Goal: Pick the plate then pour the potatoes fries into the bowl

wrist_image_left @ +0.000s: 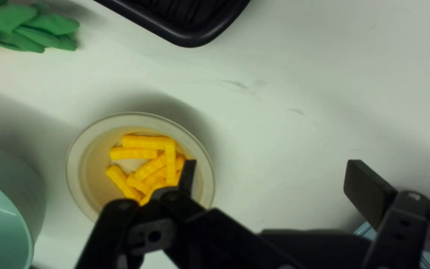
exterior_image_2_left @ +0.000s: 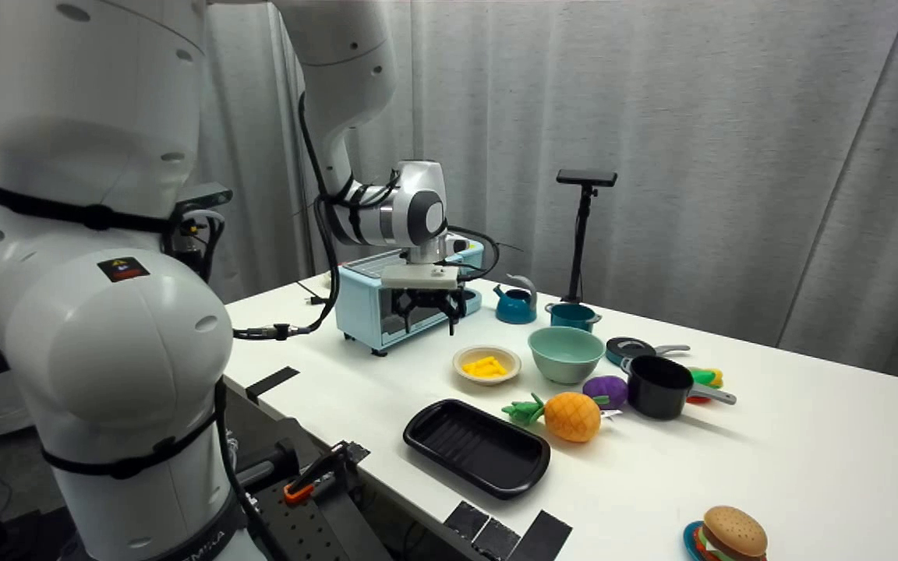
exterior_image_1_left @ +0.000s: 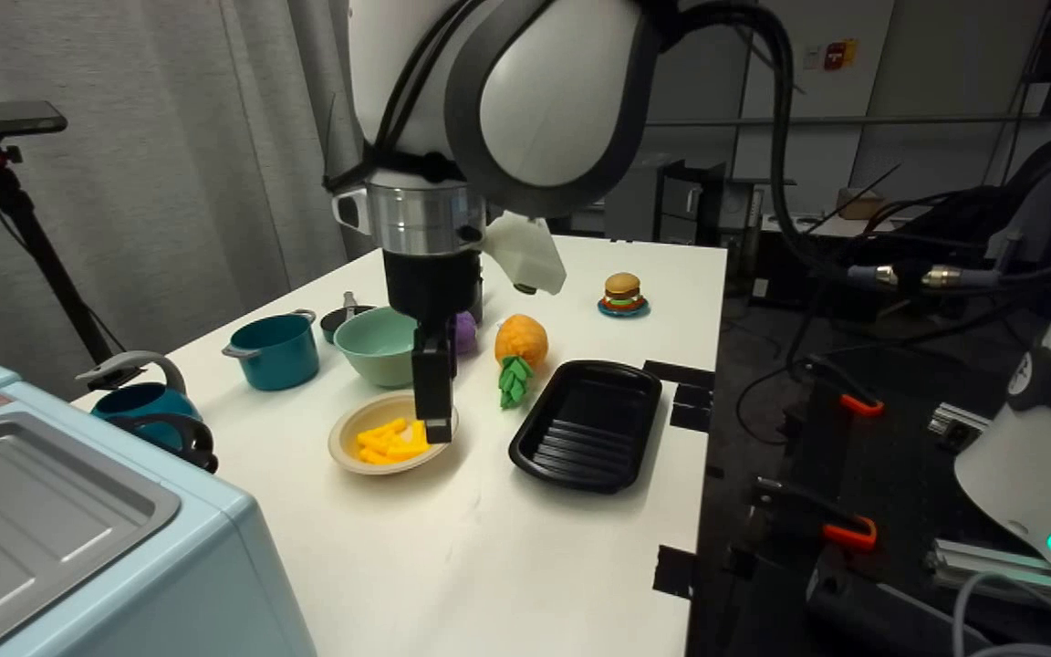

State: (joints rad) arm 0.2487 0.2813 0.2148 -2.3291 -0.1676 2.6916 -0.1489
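Observation:
The cream plate [wrist_image_left: 74,164] rests flat on the white table, holding the yellow potatoes fries [wrist_image_left: 149,164] in a loose heap. Both exterior views show the plate [exterior_image_2_left: 461,365] beside the mint-green bowl [exterior_image_2_left: 566,356], which stands upright; its inside, where visible, holds nothing. In the wrist view the bowl [wrist_image_left: 2,220] is cut off at the left edge. My gripper [wrist_image_left: 273,175] is open and points down, above the table. One of its fingers overlaps the plate's right part in that view; the gap lies to the plate's right, with only tabletop between the fingers.
A black ribbed tray [exterior_image_2_left: 476,448] and a pineapple toy [exterior_image_2_left: 572,417] lie near the plate. The light-blue toaster oven [exterior_image_2_left: 363,312] stands near the gripper. Around the bowl are a purple toy [exterior_image_2_left: 605,391], a black pot [exterior_image_2_left: 658,387], a teal pot [exterior_image_1_left: 277,353] and a kettle [exterior_image_2_left: 515,306].

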